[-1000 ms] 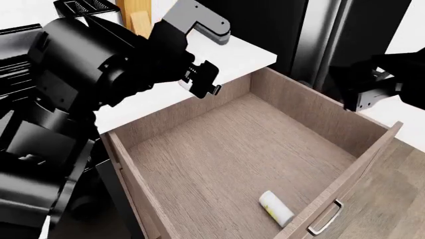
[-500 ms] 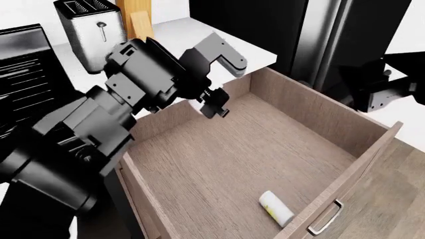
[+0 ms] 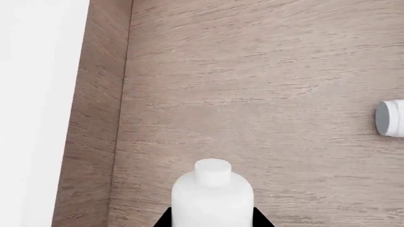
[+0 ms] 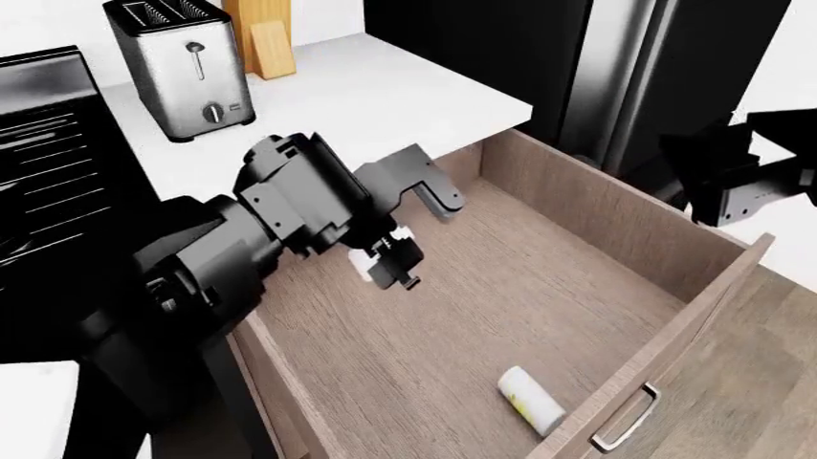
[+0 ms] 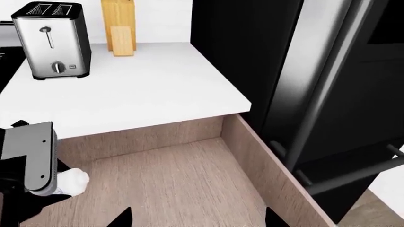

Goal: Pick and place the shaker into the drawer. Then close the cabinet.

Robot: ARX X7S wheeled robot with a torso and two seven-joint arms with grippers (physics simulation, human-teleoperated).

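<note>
My left gripper is shut on a white shaker with a round cap, and hangs low over the open drawer near its back left corner. Only a sliver of the shaker shows in the head view. In the left wrist view the drawer's wooden floor lies just beyond the shaker. The cabinet's white top runs behind the drawer. My right gripper is open and empty, off the drawer's right side.
A second white cylinder with yellow markings lies on the drawer floor near the front, by the silver handle. A toaster and wooden block stand on the top. A black appliance rises at the right.
My left arm has come down from the counter edge into the drawer, carrying the shaker. The right gripper has shifted slightly to the right. The cylinder on the floor has not moved.
</note>
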